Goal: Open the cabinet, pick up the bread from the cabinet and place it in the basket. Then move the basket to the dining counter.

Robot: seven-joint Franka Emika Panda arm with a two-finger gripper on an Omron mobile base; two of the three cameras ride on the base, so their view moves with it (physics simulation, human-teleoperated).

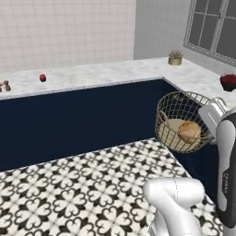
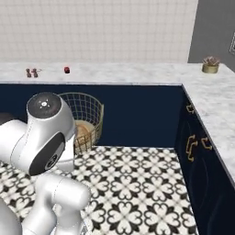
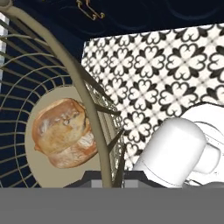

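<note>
Pincer (image 3: 107,178) on wire-mesh basket (image 3: 83,87) rim

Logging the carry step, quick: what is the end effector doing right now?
End effector: closed on the basket rim, carrying it above the floor with the bread inside.

The white arm (image 1: 227,170) bends upward at its elbow, its claw (image 3: 107,181) nearly closed.

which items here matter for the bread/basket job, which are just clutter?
Job:
- basket, carried by the hand, shut on its rim
- bread, inside the basket
- dining counter

Clutter:
- small red object
- potted plant
- red bowl
</note>
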